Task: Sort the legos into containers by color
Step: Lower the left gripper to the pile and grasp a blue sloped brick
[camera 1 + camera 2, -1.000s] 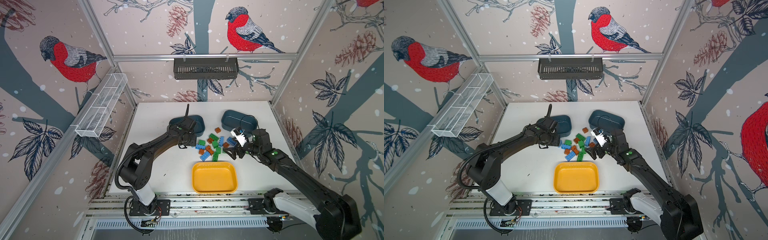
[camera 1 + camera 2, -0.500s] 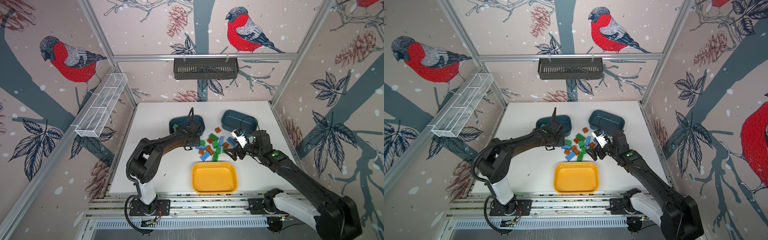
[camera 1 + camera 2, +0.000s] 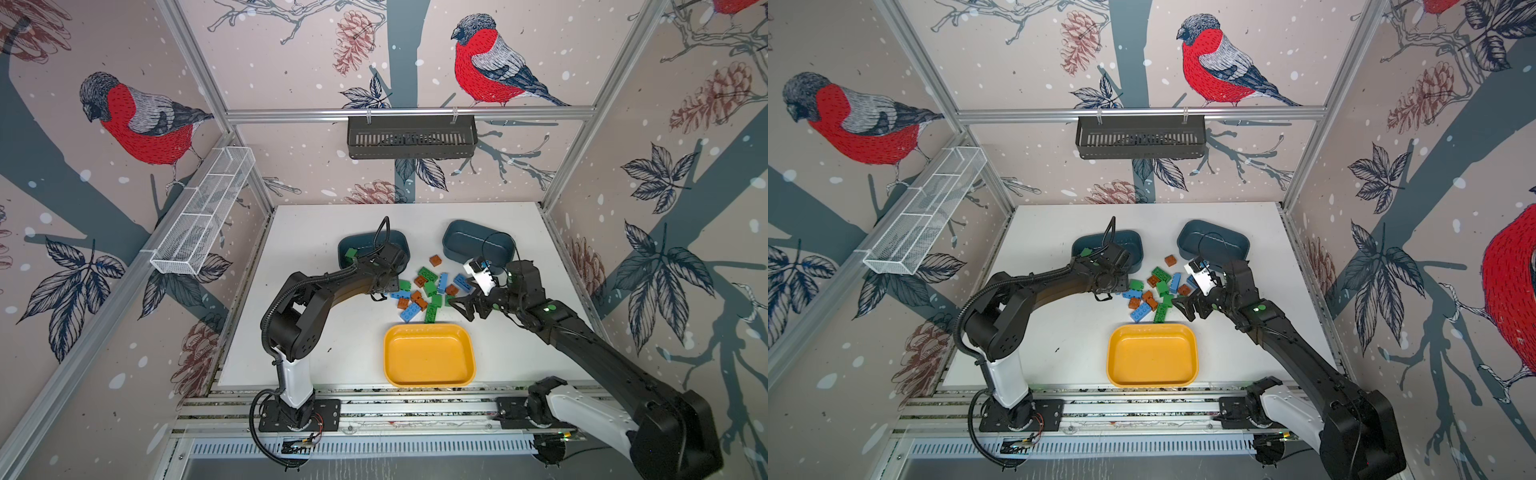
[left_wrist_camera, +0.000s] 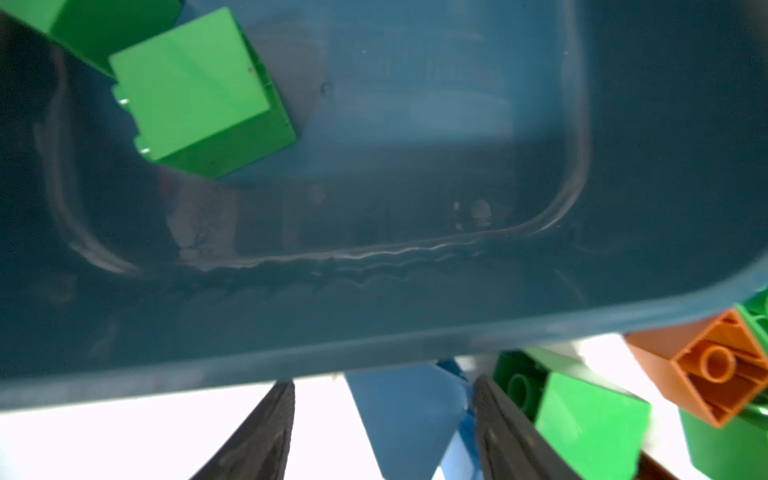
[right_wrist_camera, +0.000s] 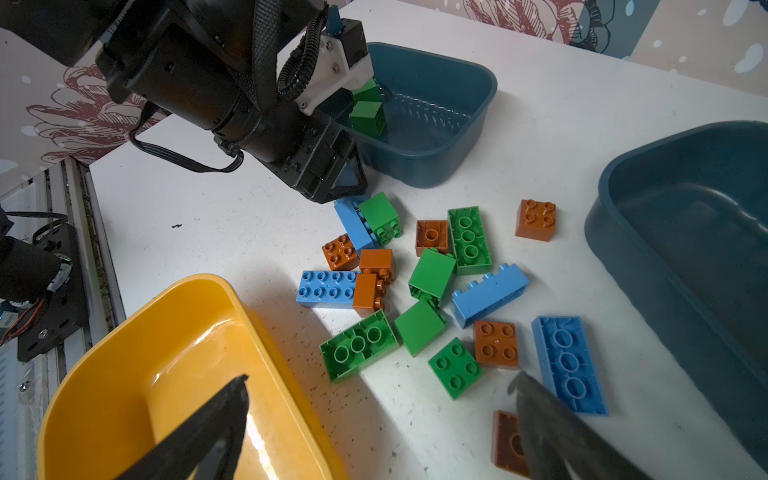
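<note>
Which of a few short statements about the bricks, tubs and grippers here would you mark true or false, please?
1. The yellow tray has no bricks in it. True.
2. The right gripper is clamped on a brown brick. False: its jaws are wide open with nothing between them.
3. The left tub holds green bricks. True.
4. The right tub holds blue bricks. False: no brick shows in it.
5. Every brown brick is already in a container. False: brown bricks lie loose on the table.
</note>
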Motion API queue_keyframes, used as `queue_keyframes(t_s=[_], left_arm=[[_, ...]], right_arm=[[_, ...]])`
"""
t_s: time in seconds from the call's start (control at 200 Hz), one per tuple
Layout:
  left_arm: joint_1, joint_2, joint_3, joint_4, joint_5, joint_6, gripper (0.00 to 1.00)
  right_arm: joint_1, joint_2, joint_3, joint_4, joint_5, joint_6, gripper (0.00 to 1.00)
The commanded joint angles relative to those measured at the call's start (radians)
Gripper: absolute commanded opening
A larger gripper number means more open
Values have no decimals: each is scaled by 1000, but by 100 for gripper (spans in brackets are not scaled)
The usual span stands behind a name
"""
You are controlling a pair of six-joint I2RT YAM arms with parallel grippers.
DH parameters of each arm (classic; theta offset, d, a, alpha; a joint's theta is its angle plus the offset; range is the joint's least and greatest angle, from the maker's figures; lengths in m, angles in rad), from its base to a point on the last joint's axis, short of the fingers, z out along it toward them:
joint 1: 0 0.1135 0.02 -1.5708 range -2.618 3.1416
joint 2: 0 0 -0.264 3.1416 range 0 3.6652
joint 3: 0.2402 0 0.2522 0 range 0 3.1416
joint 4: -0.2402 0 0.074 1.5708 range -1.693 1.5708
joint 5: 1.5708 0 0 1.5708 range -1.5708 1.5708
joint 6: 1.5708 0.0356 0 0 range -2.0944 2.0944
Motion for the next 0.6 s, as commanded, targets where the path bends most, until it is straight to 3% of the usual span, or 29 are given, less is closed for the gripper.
queue_keyframes(t_s=[0.0, 0.415, 0.595], left_arm=[[-1, -22, -13, -25, -49, -17, 68], [3, -126, -127, -112, -139, -12, 68], [4, -177, -142, -130, -99, -40, 69]], right_arm=[[-1, 3, -1, 37, -25, -9, 100], [-2, 9, -1, 43, -39, -4, 99], [-2, 9, 3, 37, -43, -5, 99]])
